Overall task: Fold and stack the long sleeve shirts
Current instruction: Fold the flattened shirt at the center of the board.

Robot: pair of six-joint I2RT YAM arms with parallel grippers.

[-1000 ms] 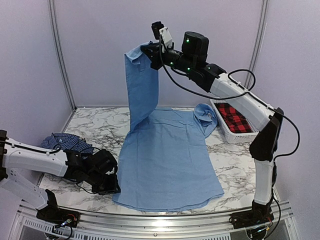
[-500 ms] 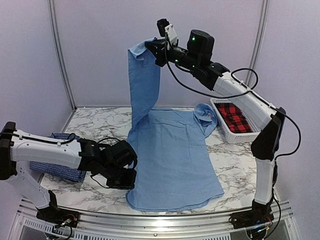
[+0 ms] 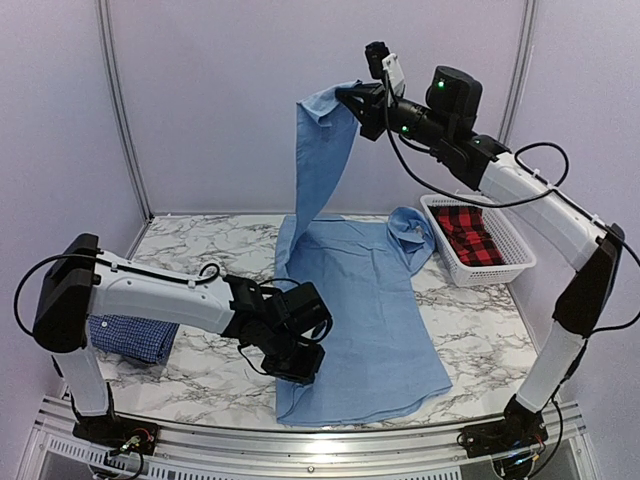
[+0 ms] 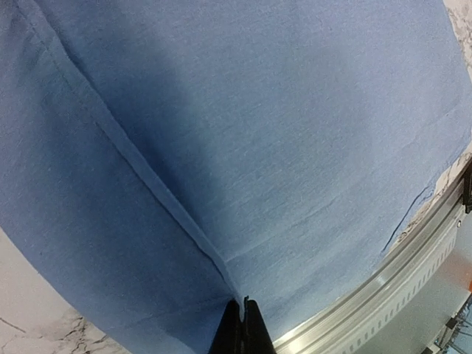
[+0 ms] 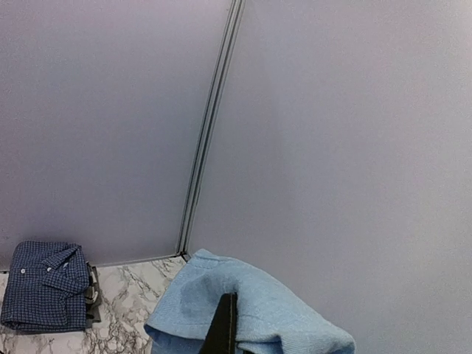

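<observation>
A: That blue shirt (image 3: 365, 300) is matt woven cloth with a fine weave and soft creases.
B: The table (image 3: 190, 250) looks like glossy marble, white with grey veins. The checked shirt (image 5: 40, 284) at its left edge is matt cloth too.
A: The basket (image 3: 495, 272) is slotted white plastic, with plaid cloth (image 3: 468, 235) inside.
B: The near rail (image 4: 376, 295) is ribbed metal with a dull sheen.

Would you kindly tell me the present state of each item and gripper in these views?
plain light blue cloth shirt: body spread flat on the marble table, one sleeve lifted high.
dark blue fine-check cloth shirt: folded, lying at the table's left.
white plastic basket: holds a red-and-black plaid cloth.
left gripper: shut on the light blue shirt's near-left edge.
right gripper: shut on the raised sleeve.
</observation>
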